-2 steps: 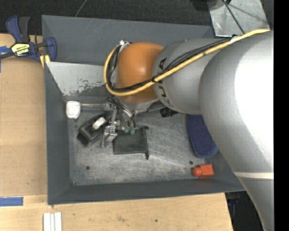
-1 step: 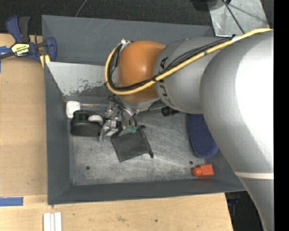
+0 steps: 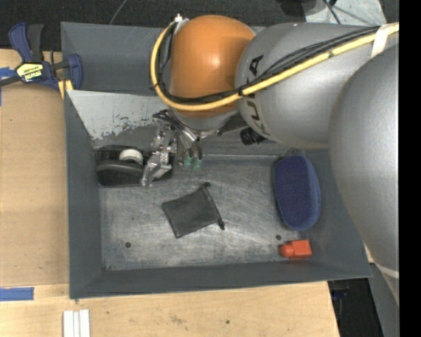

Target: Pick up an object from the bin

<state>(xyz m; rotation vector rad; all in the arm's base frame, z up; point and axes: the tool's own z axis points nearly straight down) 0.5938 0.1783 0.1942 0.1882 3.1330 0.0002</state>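
Gripper (image 3: 160,163): low in the back-left part of the grey metal bin (image 3: 84,258), just beneath the orange wrist cover (image 3: 203,58). Its metal parts run together from here, so I can't tell whether it stands apart or together, or whether anything is in it.
Nearest thing: a black plastic tape dispenser with a white roll (image 3: 116,168), lying along the back wall at the left. The gripper sits at its right end and hides that end, and contact is unclear.
Next out: a dark grey flat square of cloth-like stuff (image 3: 191,215) on the middle of the floor, apart from the gripper.
Right side: a blue oval padded thing (image 3: 296,192), with the arm looming over its top.
Front right: a small orange block (image 3: 295,249), near the blue oval.
Arm (image 3: 323,83): covers the bin's back-right corner.
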